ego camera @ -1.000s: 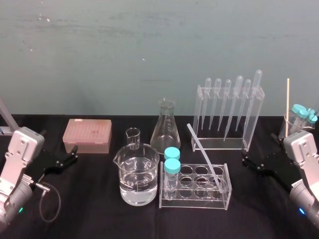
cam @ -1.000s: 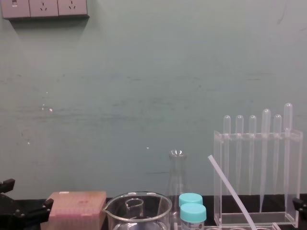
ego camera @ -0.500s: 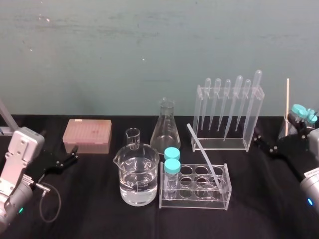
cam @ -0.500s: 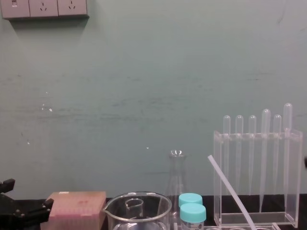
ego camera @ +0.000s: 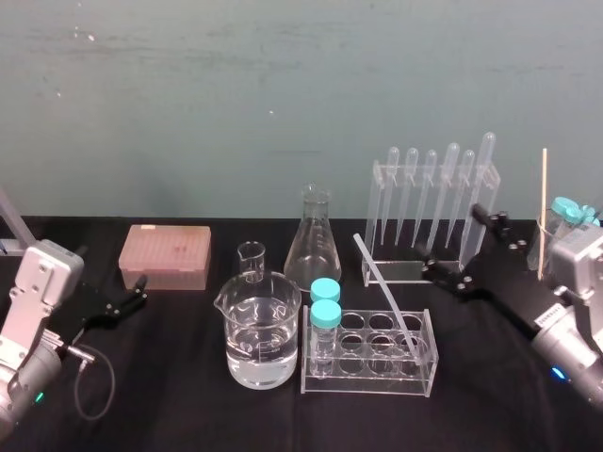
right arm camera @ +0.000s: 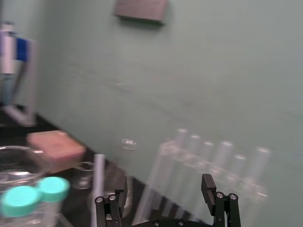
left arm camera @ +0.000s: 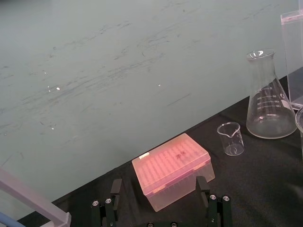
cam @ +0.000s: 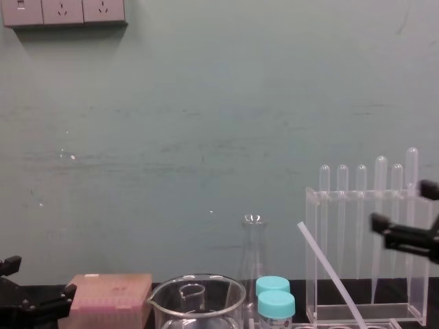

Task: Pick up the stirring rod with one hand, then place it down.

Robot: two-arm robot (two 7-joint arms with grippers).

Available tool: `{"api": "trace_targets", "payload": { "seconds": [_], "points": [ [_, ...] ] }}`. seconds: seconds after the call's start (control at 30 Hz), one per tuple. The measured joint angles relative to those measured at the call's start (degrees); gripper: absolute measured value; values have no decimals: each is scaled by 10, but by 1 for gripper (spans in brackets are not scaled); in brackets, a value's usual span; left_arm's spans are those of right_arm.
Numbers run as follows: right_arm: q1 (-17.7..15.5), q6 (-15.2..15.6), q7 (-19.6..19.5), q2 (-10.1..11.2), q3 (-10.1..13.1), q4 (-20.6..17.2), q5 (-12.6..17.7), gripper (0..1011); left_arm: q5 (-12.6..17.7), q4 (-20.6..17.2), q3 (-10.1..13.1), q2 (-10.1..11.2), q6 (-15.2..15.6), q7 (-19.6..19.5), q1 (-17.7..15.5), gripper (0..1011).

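the stirring rod (ego camera: pixel 386 298) leans in the clear tube rack (ego camera: pixel 367 384) at lower centre of the head view, its foot in a right-hand well and its top slanting up-left. the right gripper (ego camera: pixel 460 247), jaws spread wide, hovers just right of the rod's upper half. it is far nearer than the left gripper (ego camera: pixel 139 292), which sits open at lower left. the rack also holds two teal-capped tubes (ego camera: pixel 325 315), and the beaker (ego camera: pixel 259 344) holds clear liquid.
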Motion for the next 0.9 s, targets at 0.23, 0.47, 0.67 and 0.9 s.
{"api": "trace_targets", "payload": {
  "seconds": [0.23,0.47,0.67,0.9],
  "points": [
    [37,31,92,-7,-22,20,30,1002,0,0,0,0,0,0,0,1000],
    [72,92,169,-21,-28,49,77,1002,0,0,0,0,0,0,0,1000],
    [101,163,222,-35,-28,81,117,1002,0,0,0,0,0,0,0,1000],
    [133,200,258,-50,-28,117,137,1002,0,0,0,0,0,0,0,1000]
  ]
}}
